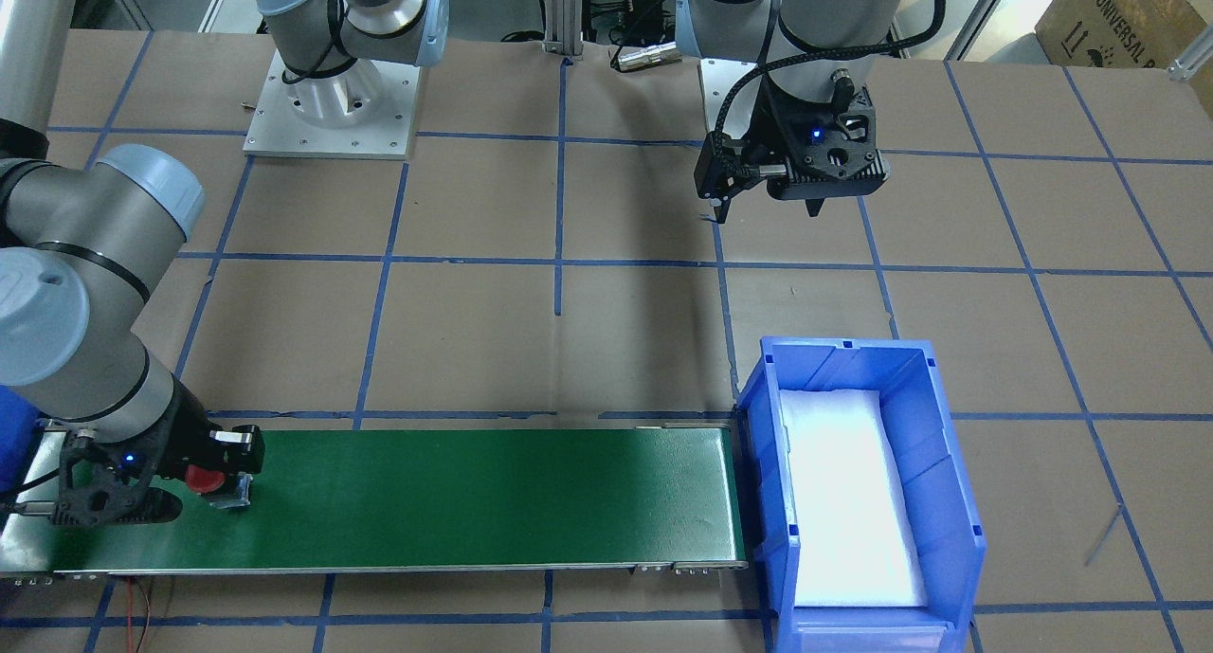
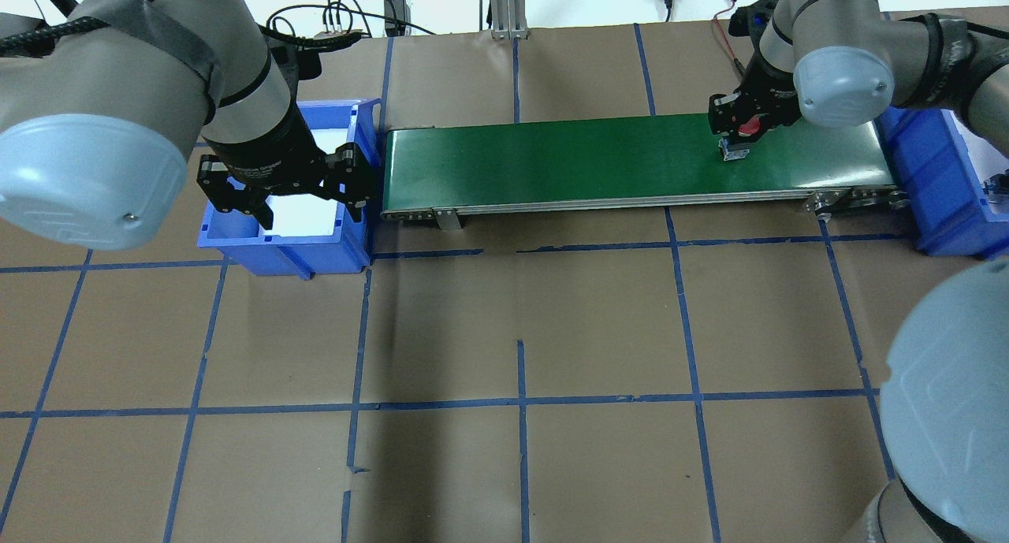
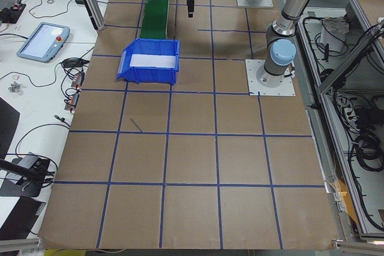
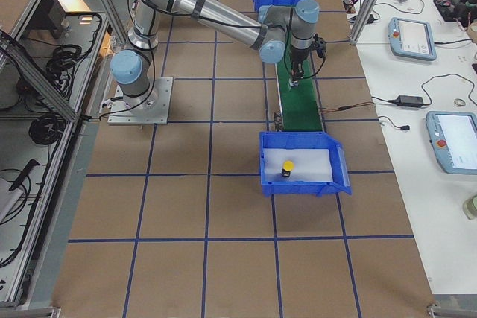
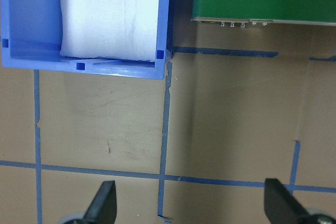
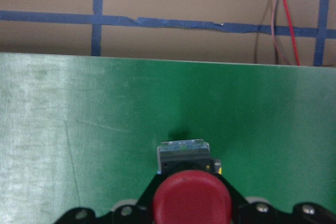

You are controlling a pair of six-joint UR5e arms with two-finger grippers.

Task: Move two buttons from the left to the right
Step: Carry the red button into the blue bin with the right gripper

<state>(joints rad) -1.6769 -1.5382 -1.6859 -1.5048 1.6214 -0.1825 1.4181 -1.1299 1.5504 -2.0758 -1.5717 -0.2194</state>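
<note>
The red button [image 1: 201,480] is between the fingers of my right gripper [image 1: 223,490], which is closing on it over the green conveyor belt [image 1: 474,497], near the belt's end on my right. In the right wrist view the red cap [image 6: 191,198] faces the camera and its black-and-silver body [image 6: 184,158] points down at the belt [image 6: 105,129]; I cannot tell if it touches. The yellow button [image 4: 287,167] stands on white foam in the blue bin [image 4: 305,188] at my right. My left gripper [image 1: 768,214] is open and empty above the table.
A second blue bin [image 1: 948,482] with white foam and no button stands at the belt's other end; it also shows in the left wrist view [image 5: 31,24]. Blue tape lines grid the brown table. Red wires [image 6: 281,19] lie beyond the belt.
</note>
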